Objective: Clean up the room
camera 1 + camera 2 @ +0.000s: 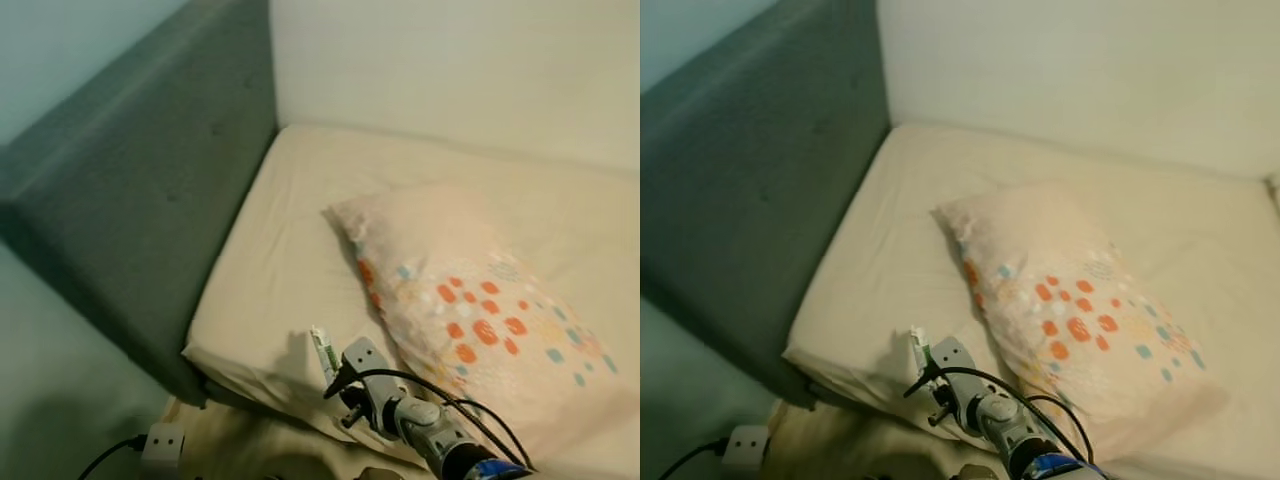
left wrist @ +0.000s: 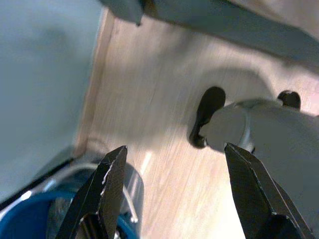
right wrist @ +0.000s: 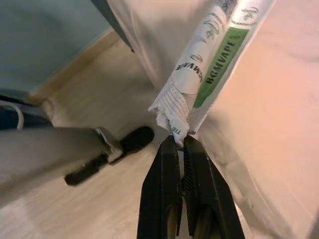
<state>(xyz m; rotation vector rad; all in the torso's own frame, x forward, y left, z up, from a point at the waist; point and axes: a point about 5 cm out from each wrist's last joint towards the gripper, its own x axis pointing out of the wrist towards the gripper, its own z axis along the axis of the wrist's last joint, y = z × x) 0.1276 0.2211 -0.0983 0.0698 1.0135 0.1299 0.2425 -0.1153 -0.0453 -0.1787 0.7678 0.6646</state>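
Observation:
A white packet with a green label [image 1: 323,352] stands upright at the near corner of the cream mattress [image 1: 280,250]. My right gripper [image 1: 335,380] is shut on the packet's crumpled lower end [image 3: 172,117], its two black fingers [image 3: 162,189] pressed together just off the bed's edge. A cream pillow [image 1: 480,300] with orange and blue dots lies on the bed to the right of the packet. My left gripper [image 2: 174,149] hangs open over the wooden floor with nothing between its fingers.
A grey padded headboard [image 1: 140,180] runs along the bed's left side. A white part of my left gripper with a black cable hangs above the floor by the bed corner. A blue bucket [image 2: 30,219] sits under the left gripper, near a grey leg with a black foot [image 2: 207,114].

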